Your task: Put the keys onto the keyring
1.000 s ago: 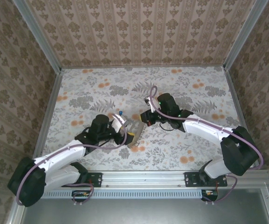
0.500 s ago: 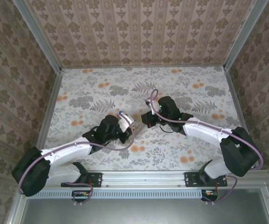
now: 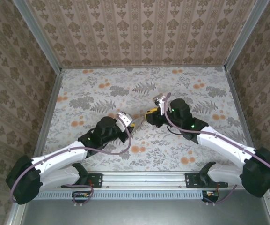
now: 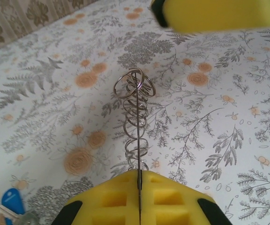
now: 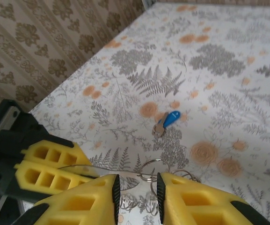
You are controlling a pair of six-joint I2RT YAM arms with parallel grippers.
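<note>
**Left wrist view: left gripper (image 4: pixel 139 178) clamped on the keyring (image 4: pixel 135 108), a bunch of thin silvery wire loops**

Left gripper: its yellow cellular fingers (image 4: pixel 111 201) are pressed together, with one wire of the keyring pinched in the seam between them. The other loops stick out past the fingertips, as open, rounded coils, above the table. Can't tell whether they touch the tabletop.

Right gripper (image 5: pixel 135 185): its yellow fingers stand slightly apart, with a narrow gap between them. Keyring wire shows in and below that gap in the right wrist view. Can't tell whether either finger touches the wire. The left gripper's fingers sit just beside it on the left of that view. In the left wrist view one right finger sits at the top edge, beyond the far end of the loops.

Top external: left gripper (image 3: pixel 131 123) and right gripper (image 3: pixel 149 117) face each other across a gap near the middle of the table. The left arm reaches in from lower left, the right arm from lower right. The keyring is too small to make out there.

Key (image 5: pixel 169 119): small, with a bright blue head and a short silvery blade. It lies flat on the table, apart from both grippers and not on the keyring. In the left wrist view the key (image 4: pixel 10 202) is at the lower left, near the left finger. One key can be made out.

Table (image 5: pixel 228 56): a white top printed with grey ferns and orange flowers. Beige patterned walls (image 3: pixel 139 33) stand around it.
</note>
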